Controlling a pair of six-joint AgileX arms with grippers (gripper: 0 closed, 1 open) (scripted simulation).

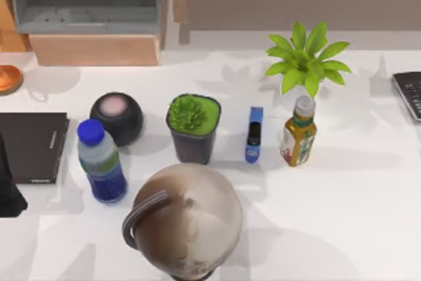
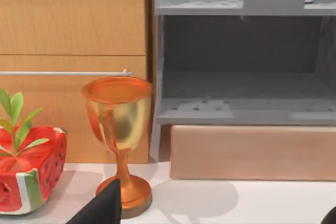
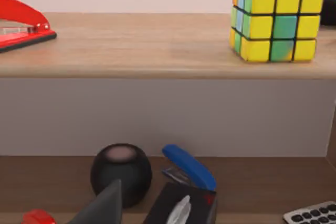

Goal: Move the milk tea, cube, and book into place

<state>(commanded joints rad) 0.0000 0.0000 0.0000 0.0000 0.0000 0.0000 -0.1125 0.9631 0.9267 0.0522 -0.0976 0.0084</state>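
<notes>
Milk tea upright beside thin black book; cube on shelf; claw openings cannot tell.

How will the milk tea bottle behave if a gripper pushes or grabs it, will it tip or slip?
The milk tea stands upright, tall and narrow, so a push near its blue cap would probably tip it. Once down, its round body would likely roll. The smooth plastic may slip in a loose grasp.

A matte black, angular left arm with pointed dark fingertips.
</notes>
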